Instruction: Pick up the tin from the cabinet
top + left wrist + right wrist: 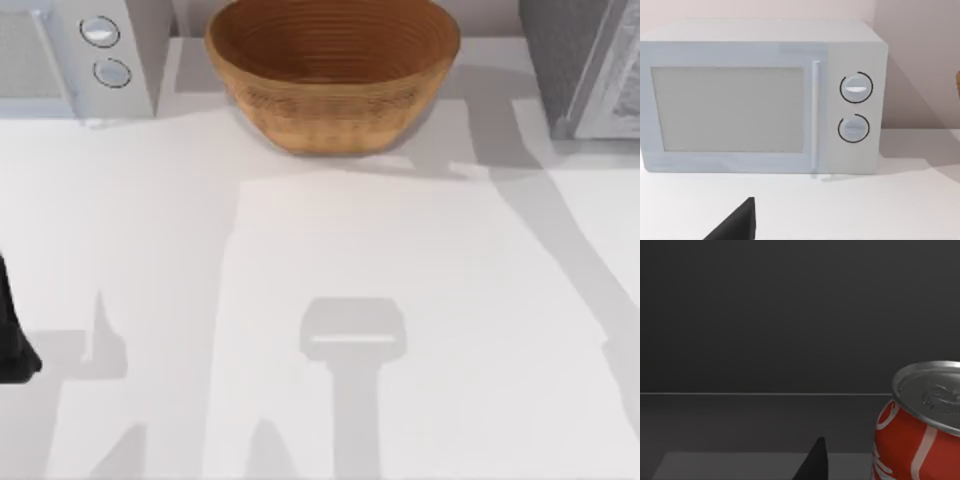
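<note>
At the far left edge of the top view a black part of the left arm (12, 335) sits low beside the white surface (400, 250), parked; whether its jaws are apart or together cannot be told, as its wrist view gives just one dark fingertip (737, 222) over bare white surface. Behind it, in the back left corner, stands a pale grey box-shaped microwave oven (75, 55) with a closed door and two round dials, which the left wrist view faces straight on with open surface between. To its right, at the back middle, rests a large brown woven bowl (333, 70), close to the back edge and apart from the microwave oven. The whole middle and front of the surface lie open, crossed by grey shadows, with wide room to move. In the back right corner stands a grey cabinet (585, 65), running off the top view's right edge. The right wrist view looks into a dark enclosure with a flat floor and a plain back wall; there the small cylindrical tin (920, 425) with a red label, white marks and a silvery-grey top stands upright, with free floor beside it. One dark fingertip (814, 462) of the right arm shows short of the tin, not touching it; the state of those jaws cannot be told either.
</note>
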### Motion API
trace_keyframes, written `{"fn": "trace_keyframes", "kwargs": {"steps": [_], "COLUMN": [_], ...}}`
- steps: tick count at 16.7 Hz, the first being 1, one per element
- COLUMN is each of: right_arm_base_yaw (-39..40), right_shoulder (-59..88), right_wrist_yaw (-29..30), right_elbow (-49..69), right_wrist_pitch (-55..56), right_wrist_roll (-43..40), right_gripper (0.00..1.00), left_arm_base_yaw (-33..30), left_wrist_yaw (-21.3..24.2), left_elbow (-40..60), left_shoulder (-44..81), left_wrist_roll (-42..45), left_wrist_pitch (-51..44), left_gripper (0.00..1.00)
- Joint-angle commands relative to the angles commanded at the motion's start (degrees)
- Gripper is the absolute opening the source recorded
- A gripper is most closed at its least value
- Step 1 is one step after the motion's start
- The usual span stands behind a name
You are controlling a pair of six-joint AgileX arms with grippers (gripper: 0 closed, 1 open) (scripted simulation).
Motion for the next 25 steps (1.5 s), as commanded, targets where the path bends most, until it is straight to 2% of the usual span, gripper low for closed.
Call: {"fn": "trace_keyframes", "kwargs": {"steps": [5, 6, 16, 19, 25], "right_arm_base_yaw": [0.0, 0.0, 1.0, 6.2, 21.3], "right_shoulder": [0.0, 0.0, -1.0, -5.5, -17.5], "right_wrist_yaw": [0.0, 0.0, 0.9, 6.1, 20.9], "right_elbow": [0.0, 0.0, 0.3, 0.9, 1.8], "right_wrist_pitch": [0.0, 0.0, -0.9, -6.0, -19.5], "right_wrist_roll": [0.0, 0.0, 0.1, 0.0, 0.0], "right_gripper": [0.02, 0.0, 0.0, 0.0, 0.0], "left_arm_base_yaw": [0.0, 0.0, 0.0, 0.0, 0.0], "left_wrist_yaw": [0.0, 0.0, 0.0, 0.0, 0.0], "left_elbow": [0.0, 0.0, 0.0, 0.0, 0.0], "left_shoulder": [0.0, 0.0, 0.0, 0.0, 0.0], "left_wrist_roll": [0.0, 0.0, 0.0, 0.0, 0.0], "left_wrist_pitch": [0.0, 0.0, 0.0, 0.0, 0.0], "left_gripper": [1.0, 1.0, 1.0, 1.0, 1.0]}}
